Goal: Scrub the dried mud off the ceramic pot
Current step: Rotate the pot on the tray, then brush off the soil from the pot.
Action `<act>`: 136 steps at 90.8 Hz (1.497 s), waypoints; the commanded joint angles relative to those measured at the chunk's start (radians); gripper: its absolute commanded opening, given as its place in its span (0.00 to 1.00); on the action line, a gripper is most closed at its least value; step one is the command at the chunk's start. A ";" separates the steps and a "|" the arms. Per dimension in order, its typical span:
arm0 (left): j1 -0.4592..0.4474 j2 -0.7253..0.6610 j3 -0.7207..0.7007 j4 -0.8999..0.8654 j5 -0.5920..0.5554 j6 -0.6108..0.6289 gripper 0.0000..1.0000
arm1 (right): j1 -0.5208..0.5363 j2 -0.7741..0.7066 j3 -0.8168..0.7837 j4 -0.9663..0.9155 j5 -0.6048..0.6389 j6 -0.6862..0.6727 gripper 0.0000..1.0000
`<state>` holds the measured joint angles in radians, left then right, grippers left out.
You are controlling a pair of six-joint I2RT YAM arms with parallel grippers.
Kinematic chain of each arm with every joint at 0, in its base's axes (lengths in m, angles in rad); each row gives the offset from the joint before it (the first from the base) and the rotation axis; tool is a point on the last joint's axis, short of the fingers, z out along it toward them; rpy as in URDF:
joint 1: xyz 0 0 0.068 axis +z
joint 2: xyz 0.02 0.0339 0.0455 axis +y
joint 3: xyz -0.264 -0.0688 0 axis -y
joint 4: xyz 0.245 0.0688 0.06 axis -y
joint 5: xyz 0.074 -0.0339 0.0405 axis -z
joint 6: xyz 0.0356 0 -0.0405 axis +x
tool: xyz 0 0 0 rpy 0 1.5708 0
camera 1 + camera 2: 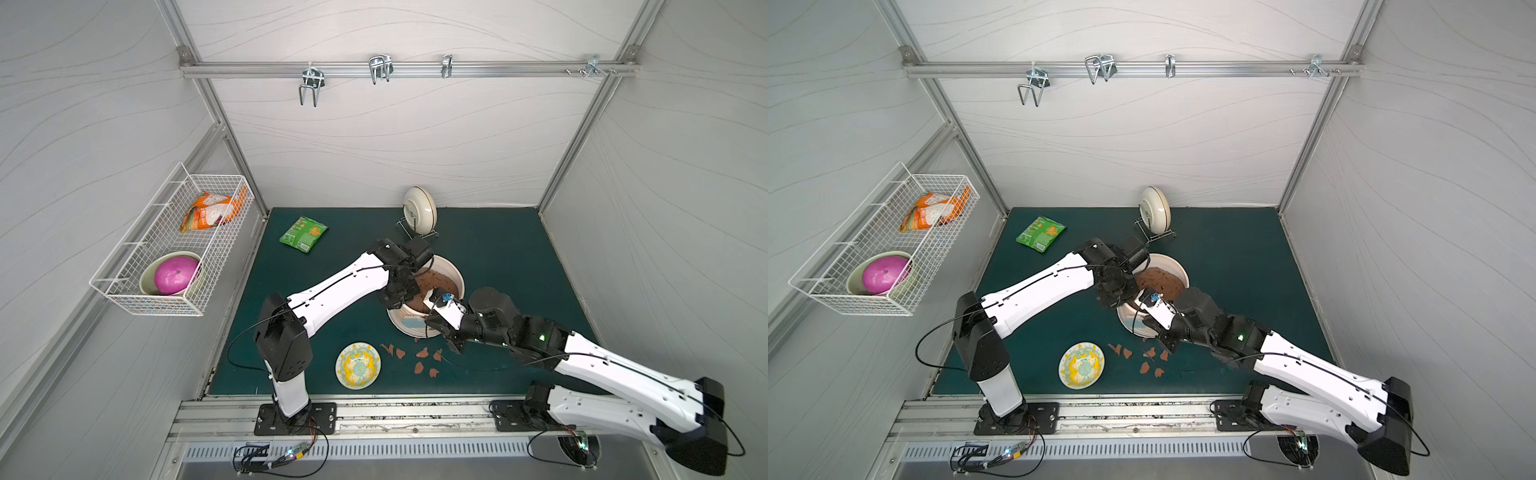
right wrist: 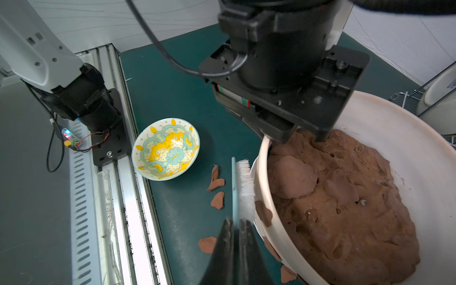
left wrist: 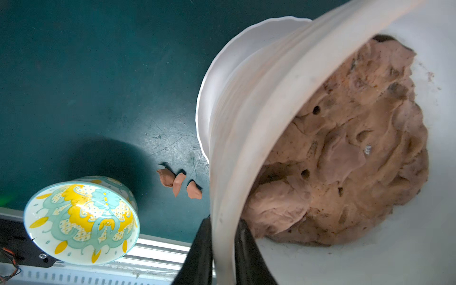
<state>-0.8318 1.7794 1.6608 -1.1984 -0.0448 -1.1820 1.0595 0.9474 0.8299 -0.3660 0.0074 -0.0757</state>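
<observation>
Pincers both closed: left gripper [image 3: 224,220] clamped across the rim of the cream-white ribbed ceramic pot [image 3: 246,111], one finger outside, one inside; right gripper [image 2: 236,220] pinching the pale-blue handle of a white-bristled brush [image 2: 243,182], bristles against the pot's outer wall. Shows from the right wrist only: reddish-brown dried mud [image 2: 263,213] stuck to that wall beside the bristles, hidden by the arm in both top views. Inside the pot, on the green mat [image 1: 498,249]: lumpy brown clay mass [image 3: 345,148]. In the white wire basket [image 1: 149,301]: orange packet [image 1: 212,210], pale bowl [image 1: 145,282] with pink ball [image 1: 176,274].
</observation>
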 commanded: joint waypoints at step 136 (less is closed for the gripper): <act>0.105 0.081 0.044 0.094 0.076 0.426 0.08 | 0.068 0.175 0.052 0.047 0.134 -0.111 0.00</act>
<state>-0.7395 1.8095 1.6920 -1.1847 -0.0109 -0.8406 1.1015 1.1007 0.9024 -0.3443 0.0402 -0.1551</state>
